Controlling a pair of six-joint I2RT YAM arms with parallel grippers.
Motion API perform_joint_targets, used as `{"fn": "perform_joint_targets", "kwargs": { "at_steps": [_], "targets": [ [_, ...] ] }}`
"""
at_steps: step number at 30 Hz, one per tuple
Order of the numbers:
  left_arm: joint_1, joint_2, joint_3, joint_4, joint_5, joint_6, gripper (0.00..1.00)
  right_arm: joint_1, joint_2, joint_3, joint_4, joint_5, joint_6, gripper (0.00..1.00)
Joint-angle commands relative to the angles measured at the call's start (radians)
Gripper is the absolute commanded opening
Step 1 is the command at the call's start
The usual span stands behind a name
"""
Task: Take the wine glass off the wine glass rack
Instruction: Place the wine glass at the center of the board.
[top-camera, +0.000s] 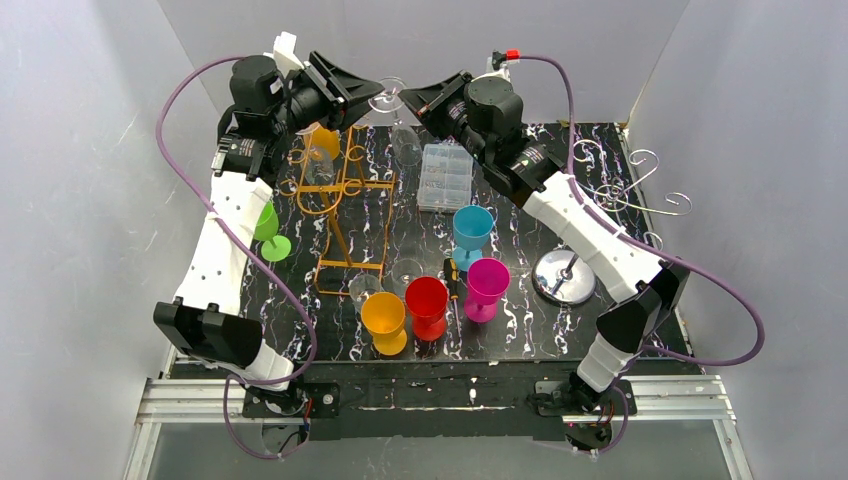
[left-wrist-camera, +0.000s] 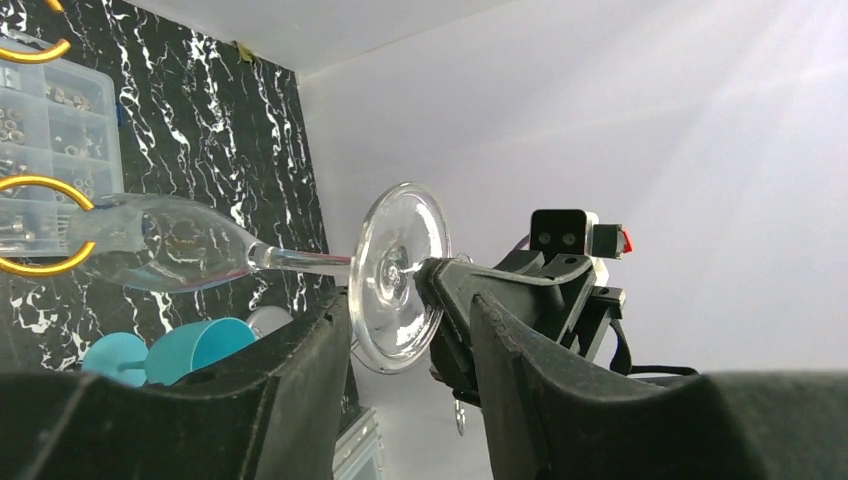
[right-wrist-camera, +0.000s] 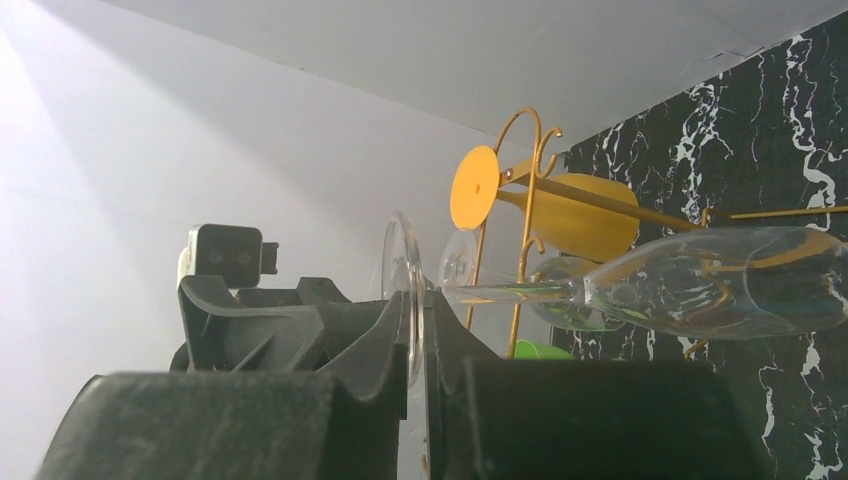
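Note:
A clear wine glass (top-camera: 404, 140) hangs in the air at the back of the table, tilted, with its foot (top-camera: 385, 98) uppermost. It is off the gold wire wine glass rack (top-camera: 340, 200), just to the rack's right. My right gripper (top-camera: 412, 100) is shut on the rim of the foot (right-wrist-camera: 412, 270), and the bowl (right-wrist-camera: 720, 285) points away from it. My left gripper (left-wrist-camera: 408, 300) faces the right one with its jaws apart on either side of the same foot (left-wrist-camera: 400, 275) and the right gripper's tips. A yellow glass (top-camera: 322, 140) still hangs on the rack.
A green glass (top-camera: 268, 228) stands left of the rack. Orange (top-camera: 384, 320), red (top-camera: 427, 305), magenta (top-camera: 486, 287) and teal (top-camera: 472, 232) cups stand at front centre. A clear parts box (top-camera: 445, 175) lies under the held glass. A silver wire rack (top-camera: 620, 185) and a metal disc (top-camera: 565, 275) are at right.

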Motion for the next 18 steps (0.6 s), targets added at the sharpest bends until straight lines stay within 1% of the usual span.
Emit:
{"fn": "perform_joint_targets", "kwargs": {
  "at_steps": [1, 4, 6, 18],
  "targets": [
    [-0.005, 0.0, 0.017, 0.057, 0.043, -0.038, 0.42, 0.005, -0.051, 0.018, 0.076, -0.011, -0.006, 0.01],
    [-0.005, -0.007, -0.002, 0.089, 0.051, -0.061, 0.36, 0.005, -0.058, 0.014, 0.077, -0.008, -0.006, 0.01],
    [-0.005, -0.008, -0.008, 0.105, 0.059, -0.077, 0.35, 0.005, -0.06, 0.011, 0.078, -0.011, -0.005, 0.01],
    [-0.017, -0.009, -0.037, 0.137, 0.084, -0.103, 0.28, 0.003, -0.06, 0.017, 0.082, -0.033, -0.003, 0.01]
  ]
}}
